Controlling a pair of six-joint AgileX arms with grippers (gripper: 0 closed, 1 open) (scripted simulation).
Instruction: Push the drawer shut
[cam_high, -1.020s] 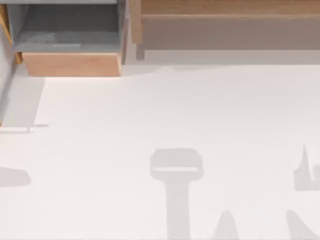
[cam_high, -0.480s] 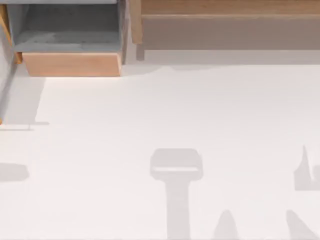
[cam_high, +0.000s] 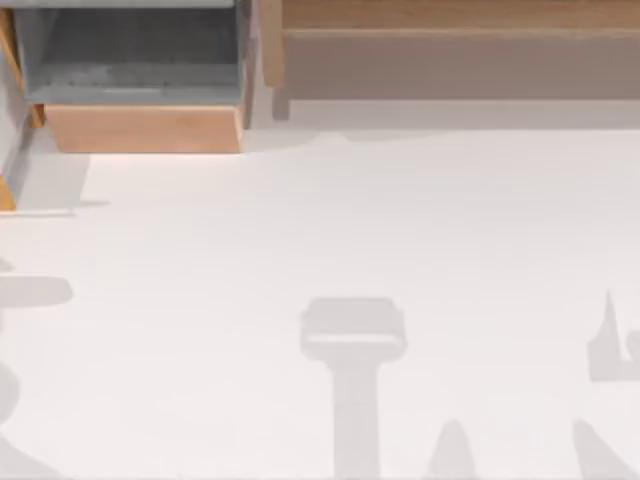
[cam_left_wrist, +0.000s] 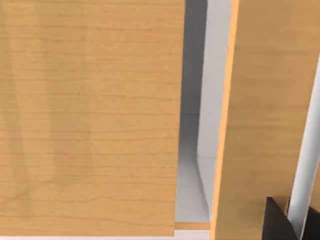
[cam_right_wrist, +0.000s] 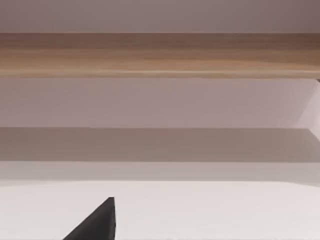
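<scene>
- Top view: drawer (cam_high: 140, 85) shows only at the left edge, pulled out toward the near side — just its grey side and the orange-wood end of its front in view. Not shut yet, by a clear margin.
- Top view: wooden shelf (cam_high: 450, 40) runs along the far edge to the right of the drawer, separate from it. Arm shadows fall on the white surface at near left and near right.
- Left wrist view: camera is right up against a light-wood panel, with a second wood panel, the drawer front, beside it and a narrow grey gap between them. Dark fingertips of the left gripper (cam_left_wrist: 280, 220) show on both sides of the silver bar handle in front of that second panel. Can't tell how wide the fingers stand or whether they touch wood; the silver drawer handle is between them.
- Right wrist view: right gripper (cam_right_wrist: 97, 222) shows as one dark fingertip over bare table, facing the wooden shelf (cam_right_wrist: 160, 55), well apart from it — looks parked. Finger spread can't be told; nothing held.
- Progress, my read: left arm is at the drawer front, push under way but not done. What's left is the rest of the closing stroke, front panel driven toward the far side until flush.
</scene>
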